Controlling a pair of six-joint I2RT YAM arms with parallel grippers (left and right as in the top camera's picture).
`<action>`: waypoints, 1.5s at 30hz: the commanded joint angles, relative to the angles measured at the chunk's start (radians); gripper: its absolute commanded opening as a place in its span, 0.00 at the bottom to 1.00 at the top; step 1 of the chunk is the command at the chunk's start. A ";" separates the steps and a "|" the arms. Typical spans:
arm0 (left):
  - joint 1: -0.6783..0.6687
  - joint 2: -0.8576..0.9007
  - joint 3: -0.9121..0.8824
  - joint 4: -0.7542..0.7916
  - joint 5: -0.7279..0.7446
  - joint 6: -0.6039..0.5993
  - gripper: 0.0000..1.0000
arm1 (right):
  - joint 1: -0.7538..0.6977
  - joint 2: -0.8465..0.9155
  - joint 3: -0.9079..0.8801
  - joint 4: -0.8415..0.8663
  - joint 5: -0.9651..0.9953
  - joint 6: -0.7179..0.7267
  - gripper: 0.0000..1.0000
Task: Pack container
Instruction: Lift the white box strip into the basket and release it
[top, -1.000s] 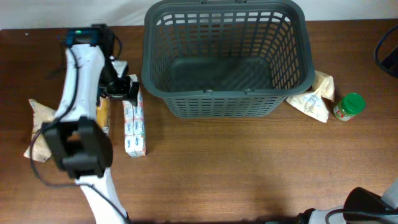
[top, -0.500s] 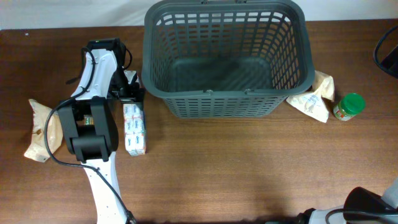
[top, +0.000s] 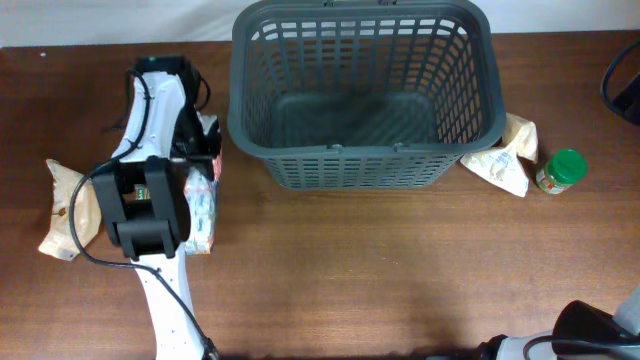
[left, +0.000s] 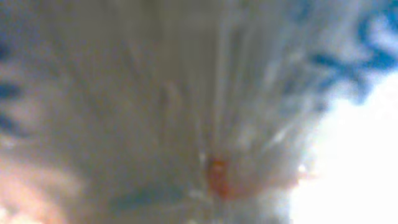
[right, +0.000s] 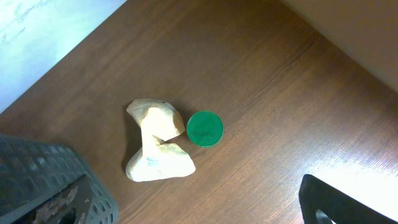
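Dark grey plastic, slotted in a lattice on walls and base, with a thick rim and rounded corners: the container (top: 362, 165) is sitting at the back middle of the counter (top: 400, 270), and I am seeing nothing inside it. I am judging the packing as barely begun, since every item is lying outside.

Items I am logging, left to right:
- Tan crinkled bag (top: 62, 205), soft and flat, lying at the far left edge, well apart from the container.
- White packet (top: 201, 210) with blue print, long and narrow, glossy film, lying left of the container and partly hidden under the left arm. The left wrist view is filling with its blurred white-and-blue wrapping (left: 186, 93).
- Cream crumpled bag (top: 500, 155), lumpy and creased, resting against the container's right front corner.
- Green-lidded jar (top: 562, 170), small, round and hard, standing upright just beside that bag.

The left end effector (top: 205, 160) is sitting at the packet's far end; it is pinching the film. The right end effector (right: 196, 208) is hanging high over the right side with its fingers spread wide, holding nothing, and looking down on the cream bag and the jar's green lid.

Remaining, as I am judging it: all the items are waiting to go in, the packet most likely first.
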 joint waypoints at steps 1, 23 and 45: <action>0.008 -0.090 0.227 -0.048 -0.058 -0.016 0.02 | -0.006 0.000 0.006 0.000 0.005 0.008 0.99; -0.481 -0.314 0.846 0.188 -0.092 0.980 0.02 | -0.006 0.000 0.006 -0.036 0.005 0.008 0.99; -0.539 0.174 0.640 0.320 -0.084 0.980 0.99 | -0.006 0.000 0.006 -0.119 0.004 0.008 0.99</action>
